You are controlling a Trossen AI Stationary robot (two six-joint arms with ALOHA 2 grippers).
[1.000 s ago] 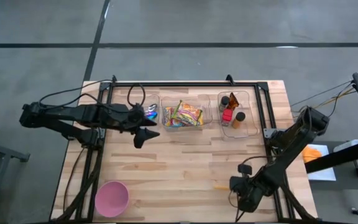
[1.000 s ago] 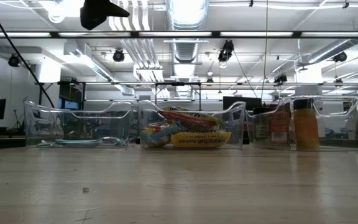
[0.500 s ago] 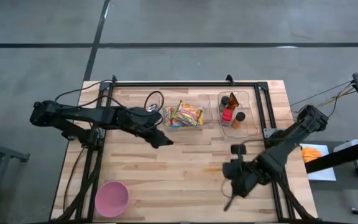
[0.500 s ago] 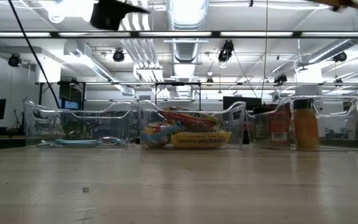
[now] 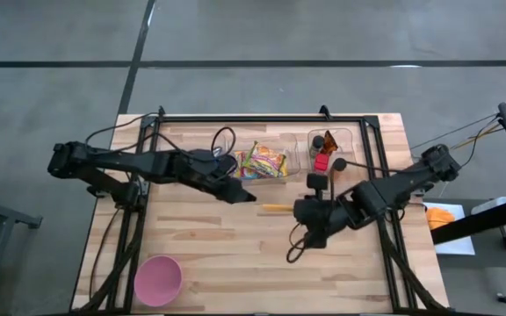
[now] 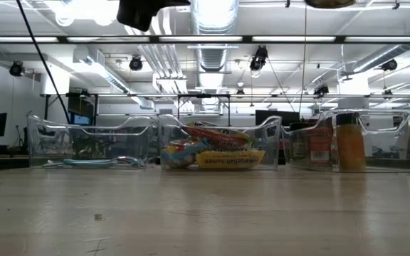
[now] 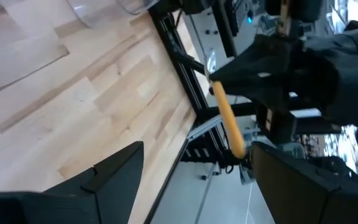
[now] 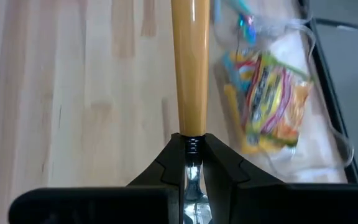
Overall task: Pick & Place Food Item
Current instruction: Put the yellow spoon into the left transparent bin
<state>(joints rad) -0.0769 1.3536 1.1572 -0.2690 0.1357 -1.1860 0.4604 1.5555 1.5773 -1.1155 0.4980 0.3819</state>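
Both arms swung toward worktop middle. Right gripper (image 5: 293,209), jaws pinching yellow stick (image 5: 277,208), points its long axis at left gripper (image 5: 246,197), jaws spread, just beside stick tip.

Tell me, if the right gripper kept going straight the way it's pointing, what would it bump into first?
Probably the left gripper. The right gripper, fingers shut on a yellow-handled utensil, points straight at it. How high each one is stays unclear, so they might miss.
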